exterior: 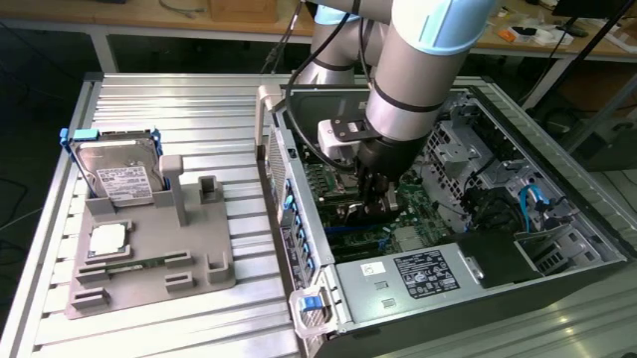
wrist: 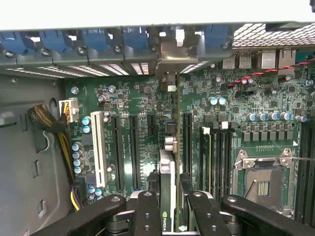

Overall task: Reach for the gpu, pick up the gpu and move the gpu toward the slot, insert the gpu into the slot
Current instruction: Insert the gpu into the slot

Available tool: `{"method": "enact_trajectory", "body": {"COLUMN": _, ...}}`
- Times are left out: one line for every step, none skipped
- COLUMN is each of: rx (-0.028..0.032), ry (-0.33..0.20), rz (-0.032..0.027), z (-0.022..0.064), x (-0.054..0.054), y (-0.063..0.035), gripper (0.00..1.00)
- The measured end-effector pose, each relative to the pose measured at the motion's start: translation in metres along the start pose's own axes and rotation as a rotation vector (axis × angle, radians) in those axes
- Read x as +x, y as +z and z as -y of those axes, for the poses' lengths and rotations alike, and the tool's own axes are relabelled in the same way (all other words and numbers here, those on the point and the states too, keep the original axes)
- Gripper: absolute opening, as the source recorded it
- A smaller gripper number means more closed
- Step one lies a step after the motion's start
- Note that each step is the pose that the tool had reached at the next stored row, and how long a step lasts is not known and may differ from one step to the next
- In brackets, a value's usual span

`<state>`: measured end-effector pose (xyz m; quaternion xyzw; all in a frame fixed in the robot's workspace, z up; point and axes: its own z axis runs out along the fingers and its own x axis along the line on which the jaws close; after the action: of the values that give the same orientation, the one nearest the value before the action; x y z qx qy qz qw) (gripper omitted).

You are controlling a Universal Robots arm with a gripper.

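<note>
Over a ribbed metal tabletop [exterior: 169, 104], seen from the exterior view, stood deep inside the open computer case [exterior: 282, 149] with the gripper [exterior: 377, 200] low above the motherboard [exterior: 324, 179]. Through the wrist view, held partly closed on the gpu [wrist: 166, 169], gripped on edge between the fingers [wrist: 147, 206], bracket end toward the case's rear wall, just above the board. Risked, probably, a skewed card jamming or scraping neighbouring connectors [wrist: 116, 152] if pressed off the line of the slot, hidden beneath it.

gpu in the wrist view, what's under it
The gpu, gripped edge-on by the tool, stands over the green motherboard, with long black slots on either side. What lies directly beneath its lower edge is covered by the card itself.
</note>
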<state>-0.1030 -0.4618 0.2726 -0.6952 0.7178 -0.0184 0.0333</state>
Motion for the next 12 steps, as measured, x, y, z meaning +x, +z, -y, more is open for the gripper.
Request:
{"method": "enact_trajectory", "body": {"rx": 0.0002, "ry": 0.000, "rz": 0.0000, "z": -0.0006, "x": 0.0001, "y": 0.0005, "gripper": 0.27}}
{"method": "enact_trajectory", "body": {"rx": 0.0003, "ry": 0.000, "rz": -0.0001, "z": -0.0013, "x": 0.0001, "y": 0.0009, "gripper": 0.27}}
{"method": "enact_trajectory", "body": {"rx": 0.0005, "ry": 0.000, "rz": 0.0001, "z": -0.0019, "x": 0.0001, "y": 0.0013, "gripper": 0.27}}
{"method": "enact_trajectory", "body": {"rx": 0.0005, "ry": 0.000, "rz": 0.0002, "z": -0.0023, "x": 0.0001, "y": 0.0015, "gripper": 0.27}}
{"method": "enact_trajectory", "body": {"rx": 0.0005, "ry": 0.000, "rz": 0.0001, "z": -0.0028, "x": 0.0001, "y": 0.0017, "gripper": 0.27}}
{"method": "enact_trajectory", "body": {"rx": 0.0005, "ry": 0.000, "rz": 0.0001, "z": -0.0032, "x": 0.0001, "y": 0.0018, "gripper": 0.27}}
{"method": "enact_trajectory", "body": {"rx": 0.0005, "ry": 0.000, "rz": 0.0002, "z": -0.0036, "x": 0.0001, "y": 0.0020, "gripper": 0.27}}
{"method": "enact_trajectory", "body": {"rx": 0.0006, "ry": 0.000, "rz": 0.0003, "z": -0.0043, "x": 0.0001, "y": 0.0022, "gripper": 0.27}}
{"method": "enact_trajectory", "body": {"rx": 0.0006, "ry": 0.000, "rz": 0.0004, "z": -0.0051, "x": 0.0002, "y": 0.0022, "gripper": 0.27}}
{"method": "enact_trajectory", "body": {"rx": 0.0007, "ry": 0.000, "rz": 0.0004, "z": -0.0061, "x": 0.0002, "y": 0.0024, "gripper": 0.27}}
{"method": "enact_trajectory", "body": {"rx": 0.0008, "ry": 0.000, "rz": 0.0006, "z": -0.0070, "x": 0.0002, "y": 0.0025, "gripper": 0.27}}
{"method": "enact_trajectory", "body": {"rx": 0.0007, "ry": 0.000, "rz": 0.0003, "z": -0.0079, "x": 0.0003, "y": 0.0024, "gripper": 0.27}}
